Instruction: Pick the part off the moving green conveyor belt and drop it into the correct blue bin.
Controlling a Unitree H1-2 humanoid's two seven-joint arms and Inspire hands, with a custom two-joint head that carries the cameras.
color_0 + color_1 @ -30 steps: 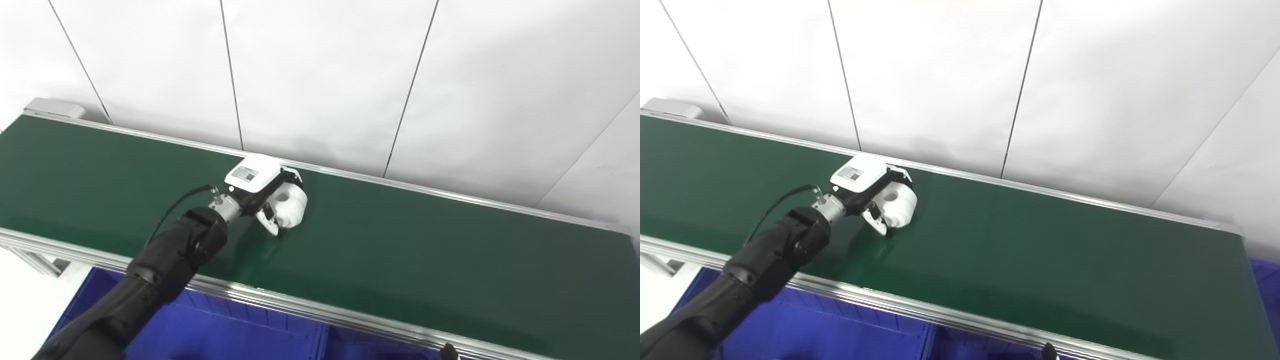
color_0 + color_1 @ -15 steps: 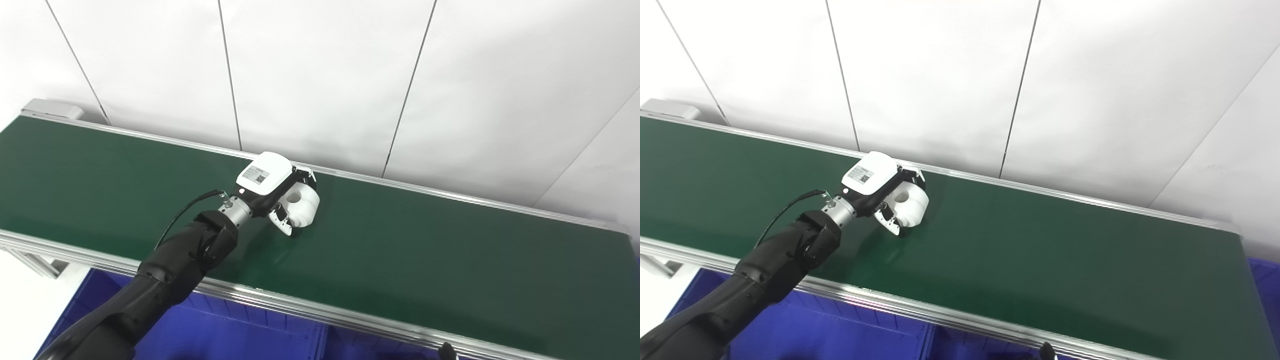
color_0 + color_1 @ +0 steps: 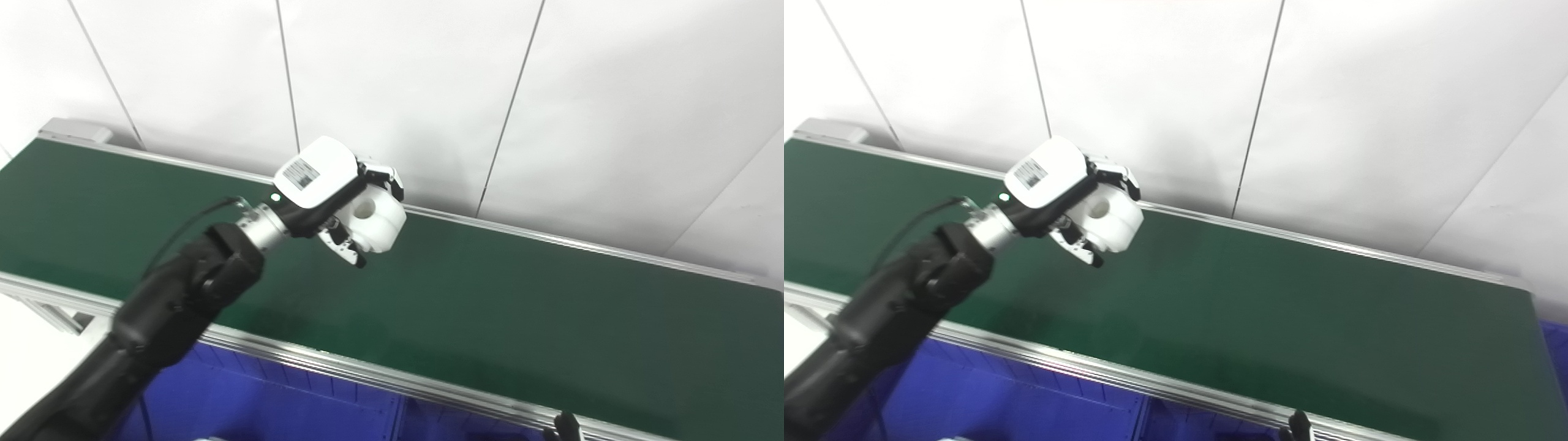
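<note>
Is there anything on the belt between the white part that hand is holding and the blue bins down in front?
No. Both views show bare green belt and its metal rail between the white part and the blue bin.

Conveyor belt (image 3: 490,306): dark green, matt, smooth, with a faint sheen. Belt side rails (image 3: 343,366): ribbed silvery metal, bright. Part (image 3: 375,222), above the belt: white, smooth, matt plastic look. Left hand (image 3: 331,195): glossy white shell, black fingers (image 3: 386,176), bare-metal wrist collar. Forearm: black matt covering. Blue bin (image 3: 275,407), below the near rail: glossy ribbed plastic. Wall panels (image 3: 398,92), behind the belt: white, smooth.
</note>
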